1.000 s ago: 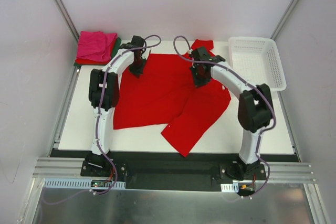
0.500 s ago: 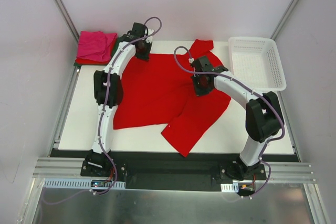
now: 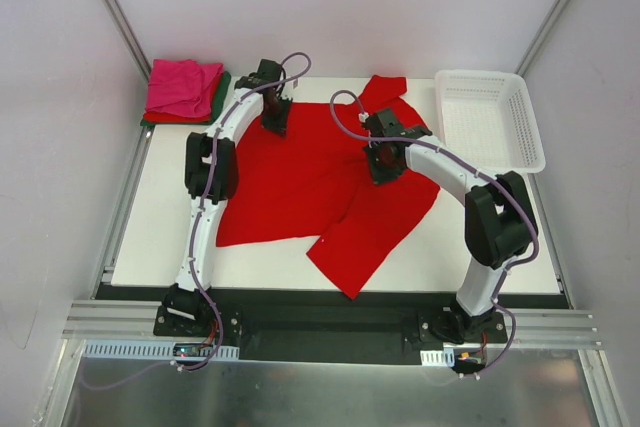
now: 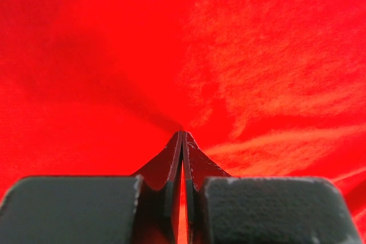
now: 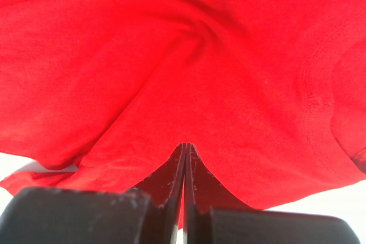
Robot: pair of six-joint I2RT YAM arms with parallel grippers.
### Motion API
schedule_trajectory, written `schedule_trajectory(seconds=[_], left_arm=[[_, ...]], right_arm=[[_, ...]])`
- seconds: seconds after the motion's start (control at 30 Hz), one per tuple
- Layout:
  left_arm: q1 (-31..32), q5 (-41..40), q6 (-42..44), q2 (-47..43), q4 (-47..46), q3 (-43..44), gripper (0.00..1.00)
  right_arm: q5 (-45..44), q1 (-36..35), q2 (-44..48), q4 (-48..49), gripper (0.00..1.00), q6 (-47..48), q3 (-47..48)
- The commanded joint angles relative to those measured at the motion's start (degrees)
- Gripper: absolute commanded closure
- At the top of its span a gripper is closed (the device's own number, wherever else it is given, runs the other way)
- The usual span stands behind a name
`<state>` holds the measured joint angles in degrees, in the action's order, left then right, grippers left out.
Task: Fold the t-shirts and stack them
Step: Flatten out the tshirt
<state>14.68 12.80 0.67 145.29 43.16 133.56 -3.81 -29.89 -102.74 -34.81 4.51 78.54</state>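
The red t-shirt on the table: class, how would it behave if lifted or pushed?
Probably floppy: the red t-shirt lies in soft creases under the left pincer and right pincer. Lifted, it would likely sag between them. Pushed, it would probably bunch rather than slide whole; one flap already lies folded over.

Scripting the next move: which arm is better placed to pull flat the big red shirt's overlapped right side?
Right, likely. Its jaws are shut and empty above the red t-shirt near that overlap; the left arm is at the shirt's back left part, holding nothing.
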Motion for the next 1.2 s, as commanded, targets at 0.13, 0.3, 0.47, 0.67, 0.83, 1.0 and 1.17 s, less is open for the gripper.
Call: schedule_trajectory(seconds=[0.13,0.3,0.47,0.67,0.83,1.0,1.17], left_arm=[[-0.1,-7.5,-0.5,3.9,7.7,6.6,0.99],[-0.1,-12.5,0.7,4.4,9.2,7.4,0.95],[-1.1,-17.9,1.7,5.3,10.9,7.3,0.95],[-2.5,-22.2,2.9,5.6,11.2,8.1,0.95],[-3.5,-23.7,3.4,6.0,11.2,8.7,0.96],[-3.5,-23.4,3.7,5.9,11.1,8.7,0.98],[-3.3,-22.0,4.0,5.3,10.7,8.6,1.00]], right_arm=[[-0.1,-0.1,-0.3,0.0,0.99,-0.3,2.6],[-0.3,0.0,0.7,-0.6,0.99,-0.4,2.0],[-0.3,0.0,1.7,-1.1,0.99,-0.5,1.6],[-0.3,-0.1,2.4,-1.5,0.99,-0.6,0.7],[0.2,-0.2,2.5,-1.7,0.99,-1.1,-0.5],[1.3,-0.2,1.1,1.1,0.99,-2.2,-3.5],[7.1,-0.2,-2.5,7.7,0.99,-3.9,-5.0]])
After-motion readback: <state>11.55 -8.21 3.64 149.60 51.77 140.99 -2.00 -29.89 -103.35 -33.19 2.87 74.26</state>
